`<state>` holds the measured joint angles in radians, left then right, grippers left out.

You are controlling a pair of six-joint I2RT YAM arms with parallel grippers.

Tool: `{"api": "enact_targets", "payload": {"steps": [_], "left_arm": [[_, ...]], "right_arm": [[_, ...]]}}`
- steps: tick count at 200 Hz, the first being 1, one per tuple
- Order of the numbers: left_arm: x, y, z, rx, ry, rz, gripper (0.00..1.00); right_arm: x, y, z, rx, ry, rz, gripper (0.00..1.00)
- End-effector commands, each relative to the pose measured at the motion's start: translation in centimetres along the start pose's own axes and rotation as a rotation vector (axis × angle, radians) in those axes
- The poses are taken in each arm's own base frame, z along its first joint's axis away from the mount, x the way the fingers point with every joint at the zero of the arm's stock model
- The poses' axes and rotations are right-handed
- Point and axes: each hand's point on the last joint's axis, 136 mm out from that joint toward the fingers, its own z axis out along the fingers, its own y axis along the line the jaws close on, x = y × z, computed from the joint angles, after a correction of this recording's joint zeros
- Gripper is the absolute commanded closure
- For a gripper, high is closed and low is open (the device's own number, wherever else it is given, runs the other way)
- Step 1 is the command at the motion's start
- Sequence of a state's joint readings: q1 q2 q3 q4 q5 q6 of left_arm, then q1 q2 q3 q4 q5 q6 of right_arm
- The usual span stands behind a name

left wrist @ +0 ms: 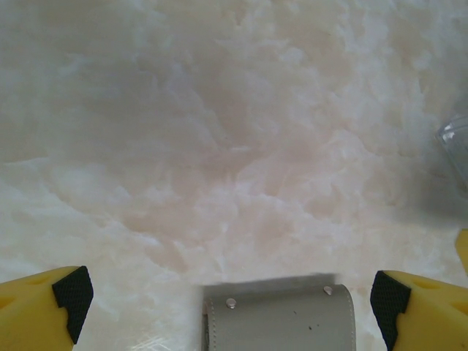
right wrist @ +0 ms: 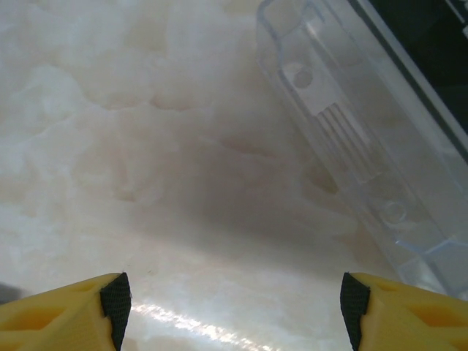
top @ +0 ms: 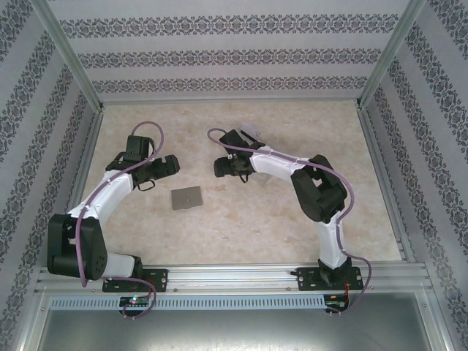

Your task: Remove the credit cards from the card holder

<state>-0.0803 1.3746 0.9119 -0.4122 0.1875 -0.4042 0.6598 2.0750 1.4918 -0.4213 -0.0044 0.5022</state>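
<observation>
Card holder (top: 187,198) lies folded on table (top: 292,241) btwn arms, just by left gripper (left wrist: 228,296), jaws wide apart; right gripper (right wrist: 234,301) also spread, empty, nr clear tray (right wrist: 365,131), so I'd pin one panel w/ left, lift flap edge w/ right so it can't slide

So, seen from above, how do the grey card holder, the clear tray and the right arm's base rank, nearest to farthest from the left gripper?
1. card holder, just beside the left gripper, toward the bases.
2. clear tray, farther right and farther back.
3. right arm's base, at the near right edge.
</observation>
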Motion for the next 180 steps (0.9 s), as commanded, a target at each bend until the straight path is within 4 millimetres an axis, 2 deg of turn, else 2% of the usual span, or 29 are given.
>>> {"api": "enact_targets", "payload": {"steps": [1, 44, 68, 89, 114, 147, 180], "left_arm": [[1.2, -0.9, 0.0, 0.006, 0.069, 0.041, 0.01], [3.8, -1.7, 0.6, -0.023, 0.170, 0.074, 0.00], [5.6, -2.0, 1.1, -0.044, 0.230, 0.083, 0.00], [7.0, -2.2, 1.5, -0.057, 0.278, 0.111, 0.00], [7.6, -2.2, 2.2, -0.064, 0.321, 0.151, 0.00], [7.0, -3.4, 3.6, -0.024, 0.350, 0.185, 0.00], [6.7, -4.4, 5.2, 0.003, 0.387, 0.184, 0.00]], "right_arm": [[-0.4, -2.2, 0.6, 0.096, 0.010, 0.020, 0.23], [-1.2, -5.0, 0.8, 0.175, -0.004, 0.053, 0.22], [-1.8, -5.6, 0.6, 0.179, -0.013, 0.073, 0.22], [-2.2, -4.9, -0.3, 0.131, -0.025, 0.069, 0.22], [-2.3, -3.1, -1.8, 0.031, -0.041, 0.061, 0.22], [-1.7, -1.9, -3.5, -0.053, -0.042, 0.080, 0.22], [-1.1, -1.6, -4.7, -0.093, -0.052, 0.110, 0.22]]}}
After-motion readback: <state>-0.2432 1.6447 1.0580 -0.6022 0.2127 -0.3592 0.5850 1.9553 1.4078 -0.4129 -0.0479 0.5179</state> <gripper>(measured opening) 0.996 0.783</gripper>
